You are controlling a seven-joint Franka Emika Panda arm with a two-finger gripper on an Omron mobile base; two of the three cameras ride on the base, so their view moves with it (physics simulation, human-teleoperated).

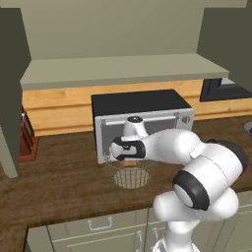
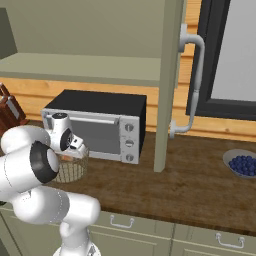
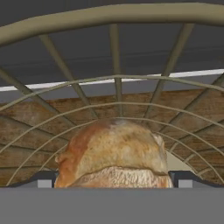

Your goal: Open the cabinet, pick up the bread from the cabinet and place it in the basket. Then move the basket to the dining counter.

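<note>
The golden-brown bread (image 3: 111, 155) lies inside the cream wire basket (image 1: 131, 176), which stands on the wood worktop in front of the toaster oven. My gripper (image 1: 129, 160) reaches down into the basket (image 2: 73, 169) and is open. Its fingertips (image 3: 43, 181) stand on either side of the bread, with my gripper (image 3: 113, 181) right over it. The cabinet is open: one sage-green door (image 1: 9, 93) hangs at the left and the other door (image 2: 169, 85) shows its silver handle (image 2: 194, 75). Its shelf (image 1: 123, 69) is bare. The dining counter is out of view.
A black and silver toaster oven (image 1: 142, 115) stands right behind the basket. A knife block (image 1: 27, 140) is at the left wall. A bowl of blueberries (image 2: 243, 164) sits at the far right under a dark-framed window (image 2: 230, 60). Sage drawers (image 1: 98, 226) run below the worktop.
</note>
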